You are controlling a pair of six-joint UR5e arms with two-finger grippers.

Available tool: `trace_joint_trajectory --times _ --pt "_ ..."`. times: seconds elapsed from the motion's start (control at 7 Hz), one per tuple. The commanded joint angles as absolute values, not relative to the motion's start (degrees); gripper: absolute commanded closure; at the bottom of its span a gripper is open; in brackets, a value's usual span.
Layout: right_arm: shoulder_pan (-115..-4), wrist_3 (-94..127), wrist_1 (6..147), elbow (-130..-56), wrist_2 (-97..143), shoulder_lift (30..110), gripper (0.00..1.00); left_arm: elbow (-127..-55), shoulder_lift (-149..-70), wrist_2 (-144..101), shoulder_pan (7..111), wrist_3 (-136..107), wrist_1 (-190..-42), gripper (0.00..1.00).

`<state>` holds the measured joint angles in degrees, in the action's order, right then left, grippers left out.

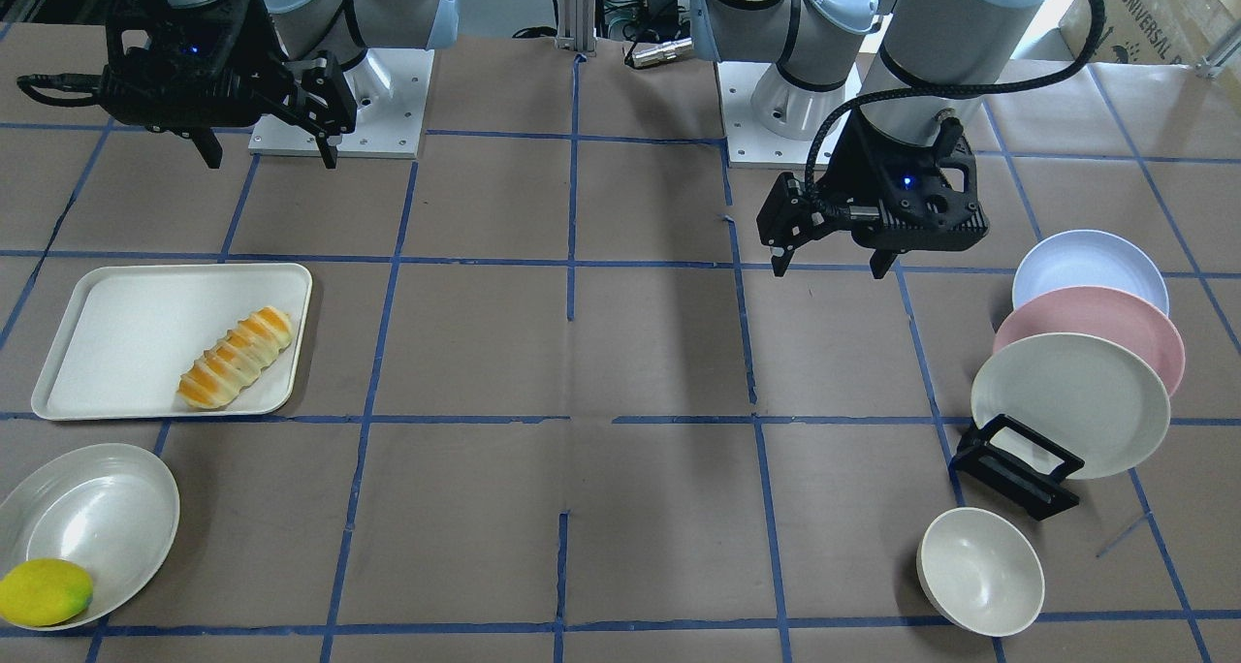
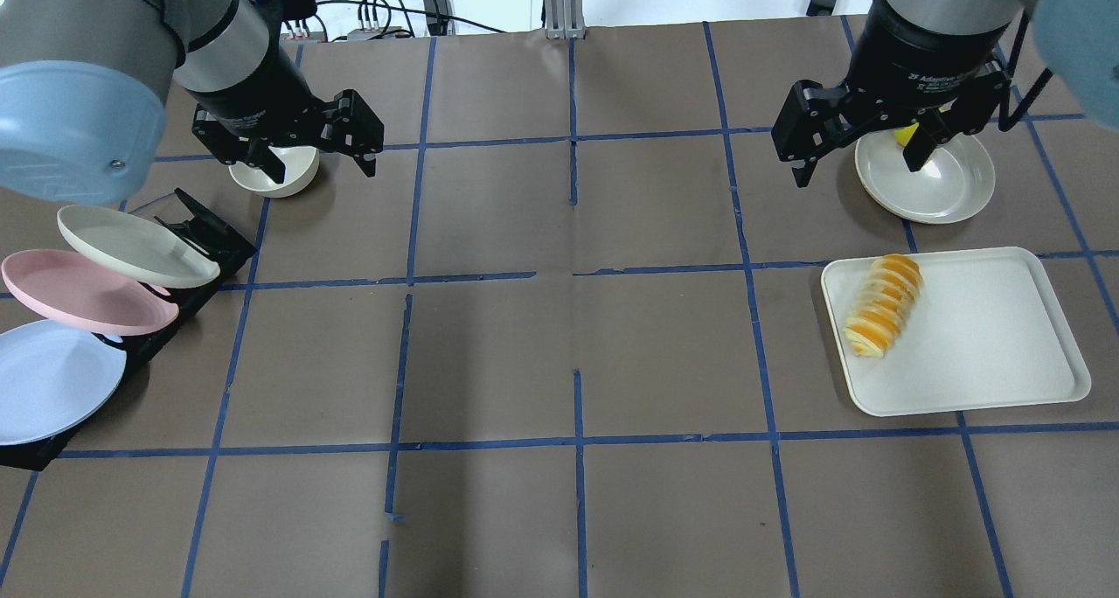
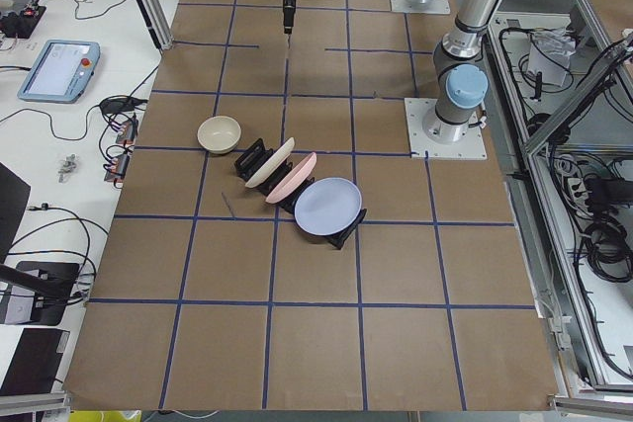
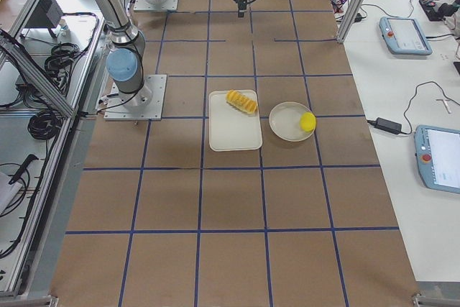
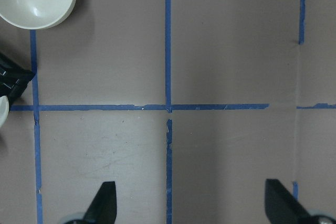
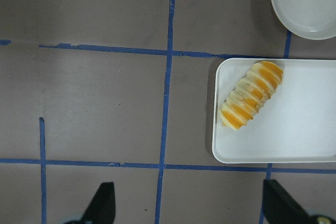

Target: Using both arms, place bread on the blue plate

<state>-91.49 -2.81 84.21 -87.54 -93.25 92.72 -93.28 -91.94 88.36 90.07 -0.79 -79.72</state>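
Note:
The bread (image 1: 236, 357), striped orange and cream, lies aslant on a white tray (image 1: 126, 333); it also shows in the overhead view (image 2: 883, 303) and the right wrist view (image 6: 251, 102). The blue plate (image 1: 1086, 268) leans in a black rack with two other plates, at the far left in the overhead view (image 2: 48, 379). My right gripper (image 2: 857, 174) hangs open and empty above the table, beyond the tray. My left gripper (image 2: 323, 171) hangs open and empty near a small bowl, apart from the plates.
A pink plate (image 1: 1105, 319) and a cream plate (image 1: 1066, 401) lean in the same rack (image 1: 1018, 469). A cream bowl (image 1: 979, 571) stands beside it. A yellow lemon (image 1: 44, 592) lies in a shallow white dish (image 1: 97, 518) near the tray.

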Motion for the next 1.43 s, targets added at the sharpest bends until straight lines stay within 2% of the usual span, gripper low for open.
trace_joint_trajectory --times 0.0,0.29,0.43,0.71,1.0,1.14,1.29 --pt "-91.5 -2.8 84.3 -87.5 -93.3 92.7 0.00 -93.4 -92.0 88.5 90.0 -0.8 -79.6 0.00" --pt "-91.5 -2.8 84.3 -87.5 -93.3 92.7 0.00 -93.5 -91.8 88.7 89.9 -0.1 -79.8 0.00" --pt "-91.5 -2.5 84.1 -87.6 -93.2 92.7 0.00 -93.3 -90.6 88.6 86.6 6.8 -79.7 0.00" --pt "-90.4 -3.7 84.2 -88.4 -93.4 92.5 0.00 -93.9 -85.4 88.1 66.7 26.4 -86.9 0.00" --pt "-83.5 -6.6 89.3 -93.4 -93.3 92.6 0.00 -93.9 -84.6 88.3 44.0 49.7 -95.0 0.00" --pt "-79.4 -7.2 95.8 -98.1 -93.3 92.5 0.00 -94.1 -86.4 88.2 34.7 60.0 -94.3 0.00" --pt "-77.5 -8.1 107.0 -106.0 -93.4 90.5 0.00 -94.0 -91.0 88.2 28.6 63.7 -91.4 0.00"
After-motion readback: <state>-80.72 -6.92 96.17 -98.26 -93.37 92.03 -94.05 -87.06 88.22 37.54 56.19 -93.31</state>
